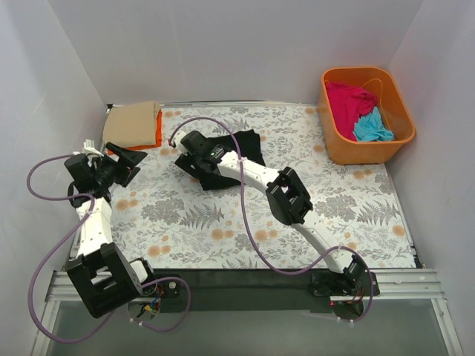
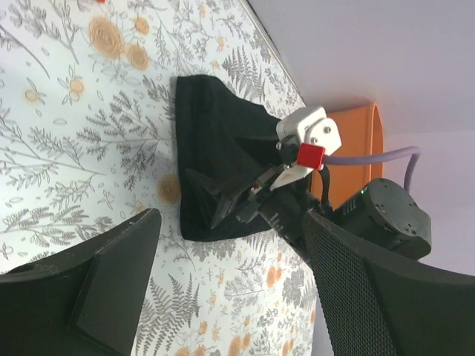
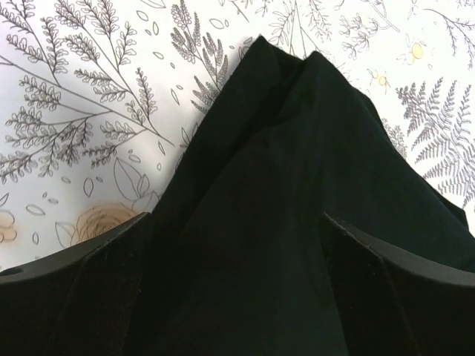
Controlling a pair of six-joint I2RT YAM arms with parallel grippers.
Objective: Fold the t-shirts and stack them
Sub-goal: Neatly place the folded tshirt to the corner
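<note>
Right gripper (image 3: 236, 219), jaws wide and empty, hovers with the rumpled black cloth t-shirt (image 3: 282, 148) directly beneath; left gripper (image 2: 231, 216), also wide and empty, sits well aside; advise pinching a single edge, not bunched layers.

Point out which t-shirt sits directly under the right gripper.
The black t-shirt, mid-table beneath the right gripper. The tan t-shirt and orange t-shirt lie stacked at the far left; the pink t-shirt and turquoise t-shirt sit in the orange tub.
</note>
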